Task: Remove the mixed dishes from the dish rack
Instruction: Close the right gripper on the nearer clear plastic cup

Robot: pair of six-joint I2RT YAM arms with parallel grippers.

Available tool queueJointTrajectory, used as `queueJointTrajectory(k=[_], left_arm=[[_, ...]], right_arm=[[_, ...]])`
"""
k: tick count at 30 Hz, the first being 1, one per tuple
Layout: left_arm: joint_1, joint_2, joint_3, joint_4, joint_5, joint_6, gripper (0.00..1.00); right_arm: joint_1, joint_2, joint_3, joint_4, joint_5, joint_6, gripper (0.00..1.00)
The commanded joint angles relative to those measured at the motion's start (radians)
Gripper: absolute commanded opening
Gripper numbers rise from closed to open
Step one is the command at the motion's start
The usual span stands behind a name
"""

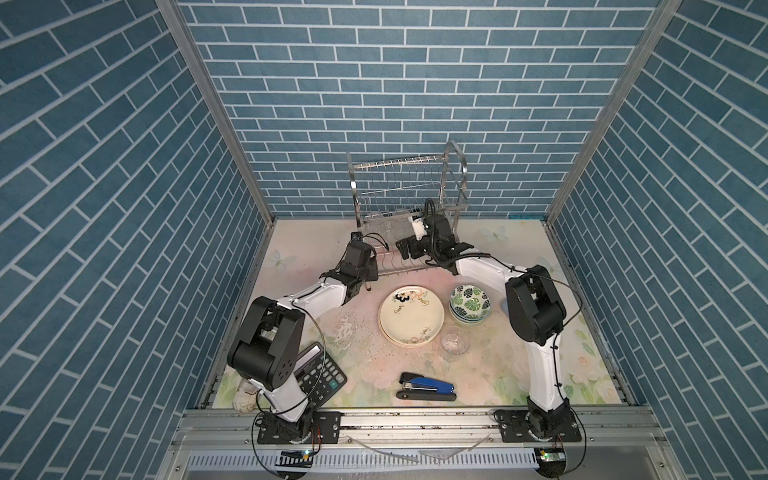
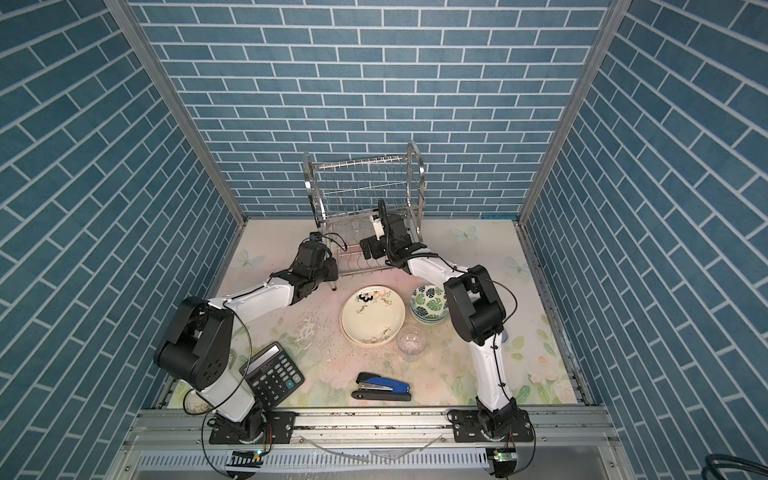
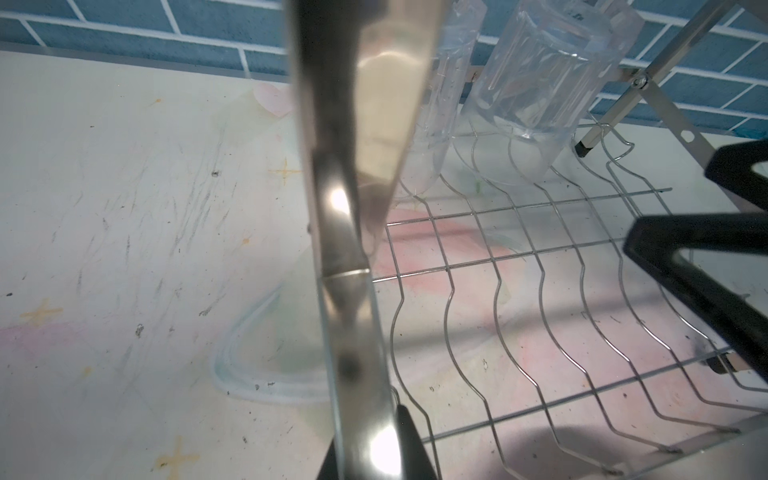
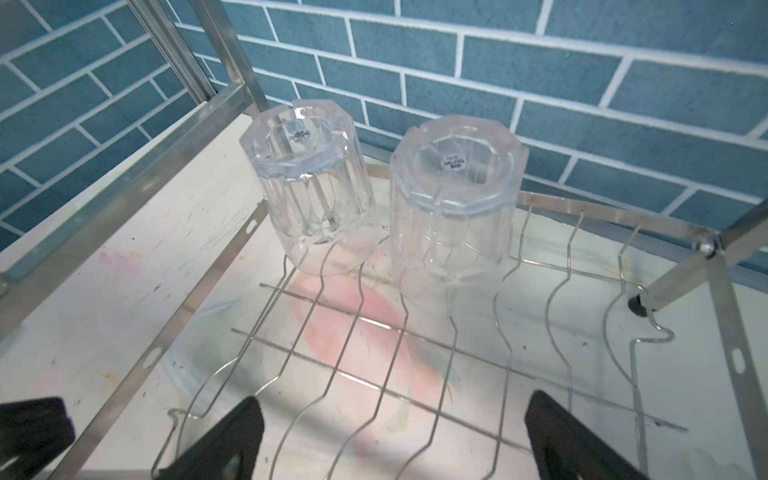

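My left pincer (image 3: 365, 419) clenches the side frame of the dish rack (image 1: 409, 195); my right pincer (image 4: 395, 444) reaches over its lower shelf, spread wide, empty. Below centre in a top view, plates (image 1: 411, 316), bowls (image 1: 469, 303) and an upright tumbler (image 1: 454, 345) sit on the table (image 1: 511, 237). Farther back, two upturned tumblers (image 4: 316, 187) stand side by side on that shelf.

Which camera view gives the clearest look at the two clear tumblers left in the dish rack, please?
The right wrist view: both upturned tumblers stand unobstructed on the lower wire shelf of the dish rack. The left wrist view shows one partly hidden behind a steel upright. In both top views they are only faint glints behind wires.
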Motion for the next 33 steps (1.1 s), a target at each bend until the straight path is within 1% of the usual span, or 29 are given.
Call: queueJointTrajectory(k=[1,4,9,20,30,33], left_arm=[[-0.027,-0.018,-0.024,-0.078,0.086,0.128,0.0],[-0.04,-0.016,-0.024,-0.084,0.068,0.143,0.0],[-0.055,-0.006,-0.019,-0.095,0.073,0.158,0.0],[-0.084,-0.004,-0.01,-0.114,0.073,0.16,0.0],[-0.084,-0.011,-0.018,-0.118,0.075,0.163,0.0],[-0.084,-0.007,-0.017,-0.118,0.079,0.162,0.0]], right_arm=[[-0.01,0.086,0.099,-0.069,0.008,0.06,0.99],[-0.012,0.124,0.146,-0.063,0.022,0.079,0.99],[-0.013,0.156,0.172,-0.024,0.058,0.105,0.99],[-0.014,0.216,0.22,0.066,0.155,0.111,0.99],[-0.024,0.324,0.339,0.115,0.203,0.144,0.99],[-0.027,0.357,0.398,0.092,0.201,0.143,0.99]])
